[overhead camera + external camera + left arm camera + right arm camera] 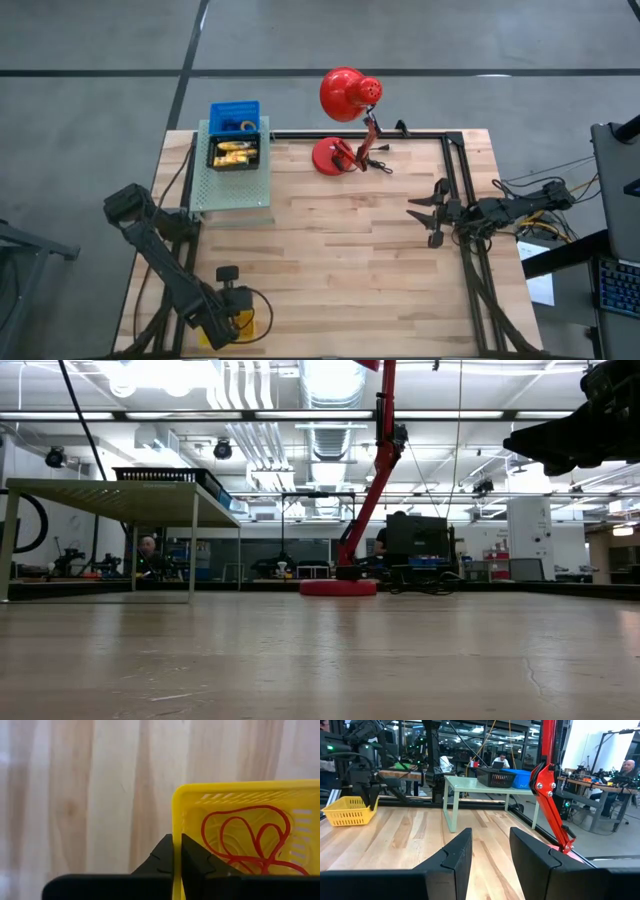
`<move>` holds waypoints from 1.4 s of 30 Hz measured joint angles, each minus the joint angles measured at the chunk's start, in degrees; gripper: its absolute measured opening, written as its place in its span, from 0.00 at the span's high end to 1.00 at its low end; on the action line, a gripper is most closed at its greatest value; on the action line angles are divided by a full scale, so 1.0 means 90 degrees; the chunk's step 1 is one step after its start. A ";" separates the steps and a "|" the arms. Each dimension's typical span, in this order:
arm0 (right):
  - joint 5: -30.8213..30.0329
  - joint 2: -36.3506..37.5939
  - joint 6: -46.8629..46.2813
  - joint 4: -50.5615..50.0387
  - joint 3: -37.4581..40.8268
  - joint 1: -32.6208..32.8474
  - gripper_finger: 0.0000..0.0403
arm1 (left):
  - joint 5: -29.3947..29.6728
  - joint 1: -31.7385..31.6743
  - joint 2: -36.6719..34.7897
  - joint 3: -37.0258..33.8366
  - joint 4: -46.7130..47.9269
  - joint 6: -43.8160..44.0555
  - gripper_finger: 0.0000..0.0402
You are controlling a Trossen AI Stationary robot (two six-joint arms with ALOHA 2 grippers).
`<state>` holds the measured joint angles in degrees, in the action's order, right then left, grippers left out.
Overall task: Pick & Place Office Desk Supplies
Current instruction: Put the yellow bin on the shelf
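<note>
- Position of left hand (177, 852): at the near-left corner of the surface (350, 250), its fingers pinched nearly together on the side wall of a yellow basket (240, 810); the wall's edge runs down between the two fingertips.
- Basket contents: thin red rubber bands (247, 837) lie looped on the basket floor. Nothing else can be made out inside from the left wrist view.
- Basket location in the overhead view: a yellow patch (245, 322) just beside the left arm's wrist, close to the surface's front edge and mostly hidden by the arm.
- Right hand (432, 214): hovers above the right side of the surface, fingers spread apart and holding nothing, pointing toward the middle.
- Other supplies: a black bin (233, 154) with yellow pieces and a blue bin (235, 114) stand side by side on a pale green raised shelf (232, 190) at the far left.
- Red desk lamp (347, 100): stands at the far edge, centre; not part of the task.
- Deciding relation, as judgement: the shelf lies straight away from the left hand along the left edge, well apart from the basket. The left arm is nearer both; the right hand is across the surface from them.
- Risk, as judgement: a one-wall pinch may let the basket tilt when lifted.
</note>
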<state>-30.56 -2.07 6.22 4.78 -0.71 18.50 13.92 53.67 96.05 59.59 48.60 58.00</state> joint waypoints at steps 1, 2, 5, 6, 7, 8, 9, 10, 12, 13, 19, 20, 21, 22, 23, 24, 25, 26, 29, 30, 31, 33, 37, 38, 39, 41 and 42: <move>0.0002 0.0000 0.0000 0.0000 0.0000 0.0000 0.68 | 0.0111 -0.0011 0.0000 0.0000 0.0005 -0.0062 0.97; 0.0000 0.0000 -0.0002 0.0000 0.0001 0.0000 0.68 | 0.0194 -0.0029 0.0000 0.0003 0.0012 -0.0089 0.96; 0.0000 0.0000 0.0000 0.0000 0.0000 0.0000 0.68 | 0.0325 -0.0119 -0.0024 0.0007 0.0029 -0.0095 0.96; 0.0001 0.0000 0.0000 0.0000 0.0000 0.0000 0.68 | 0.0345 -0.0164 -0.0038 0.0007 0.0038 -0.0094 0.96; -0.0001 0.0000 -0.0002 0.0000 0.0000 0.0000 0.68 | 0.0358 -0.0211 -0.0054 0.0007 0.0051 -0.0095 0.96; 0.0002 0.0000 -0.0002 0.0000 0.0000 0.0000 0.68 | 0.0365 -0.0260 -0.0065 0.0007 0.0066 -0.0103 0.96; 0.0000 0.0000 0.0000 0.0001 0.0000 0.0000 0.68 | 0.0370 -0.0315 -0.0070 0.0007 0.0077 -0.0122 0.96; 0.0000 0.0000 0.0000 0.0000 0.0000 0.0000 0.68 | 0.0381 -0.0367 -0.0075 0.0007 0.0084 -0.0138 0.96; 0.0000 0.0000 0.0000 0.0000 0.0001 0.0000 0.68 | 0.0412 -0.0465 -0.0078 0.0007 0.0171 -0.0136 0.96; 0.0001 0.0000 -0.0001 0.0002 0.0000 0.0000 0.68 | 0.0412 -0.0508 -0.0078 0.0007 0.0223 -0.0139 0.96; 0.0000 0.0000 -0.0002 0.0000 0.0000 0.0000 0.68 | 0.0526 -0.0669 -0.0078 0.0002 0.0390 -0.0136 0.96; 0.0001 0.0000 0.0000 0.0000 0.0000 0.0000 0.68 | 0.0607 -0.0699 -0.0078 0.0002 0.0395 -0.0136 0.96; -0.0001 0.0000 0.0000 0.0000 0.0001 0.0000 0.68 | 0.0669 -0.0729 -0.0078 0.0002 0.0388 -0.0127 0.96; 0.0000 0.0000 -0.0001 0.0000 0.0000 0.0000 0.68 | 0.0686 -0.0760 -0.0078 0.0002 0.0362 -0.0057 0.96; 0.0000 0.0000 -0.0002 0.0001 0.0001 0.0000 0.68 | 0.0692 -0.0778 -0.0078 0.0002 0.0314 0.0032 0.96; 0.0000 0.0000 -0.0001 0.0000 0.0000 0.0000 0.68 | 0.0689 -0.0790 -0.0078 0.0002 0.0254 0.0080 0.96; 0.0000 0.0000 -0.0002 0.0000 0.0001 0.0000 0.68 | 0.0670 -0.0797 -0.0080 0.0002 0.0196 0.0073 0.96; -0.0001 0.0000 -0.0002 0.0000 0.0001 0.0000 0.68 | 0.0643 -0.0809 -0.0080 0.0002 0.0150 0.0026 0.96; 0.0000 0.0000 -0.0001 0.0000 0.0002 0.0000 0.68 | 0.0587 -0.0836 -0.0080 0.0002 0.0114 -0.0117 0.96; 0.0002 0.0000 0.0000 0.0000 0.0000 0.0000 0.68 | 0.0554 -0.0861 -0.0080 0.0002 0.0102 -0.0189 0.96; -0.0001 0.0000 0.0000 0.0000 0.0000 0.0000 0.68 | 0.0499 -0.0891 -0.0080 0.0002 0.0102 -0.0237 0.96; 0.0002 0.0000 -0.0002 0.0000 0.0000 0.0000 0.68 | 0.0296 -0.0984 -0.0080 0.0002 0.0104 -0.0291 0.96; 0.0001 0.0000 -0.0002 0.0000 0.0001 0.0000 0.68 | -0.0033 -0.1287 -0.0080 0.0002 0.0102 -0.0770 0.96; 0.0001 0.0000 -0.0002 0.0000 0.0000 0.0000 0.68 | -0.0061 -0.1384 -0.0080 0.0002 0.0104 -0.0967 0.96; 0.0001 0.0000 0.0000 0.0000 0.0000 0.0000 0.68 | -0.0107 -0.1491 -0.0080 0.0002 0.0104 -0.1156 0.96; 0.0002 0.0000 0.0000 0.0000 0.0000 0.0000 0.68 | -0.0229 -0.1725 -0.0083 0.0002 0.0102 -0.1457 0.96; 0.0000 0.0000 -0.0001 0.0000 0.0000 0.0000 0.68 | -0.0298 -0.1830 -0.0083 0.0002 0.0100 -0.1597 0.96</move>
<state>-30.55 -2.07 6.21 4.78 -0.71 18.50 11.24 37.20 95.31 59.61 49.50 43.62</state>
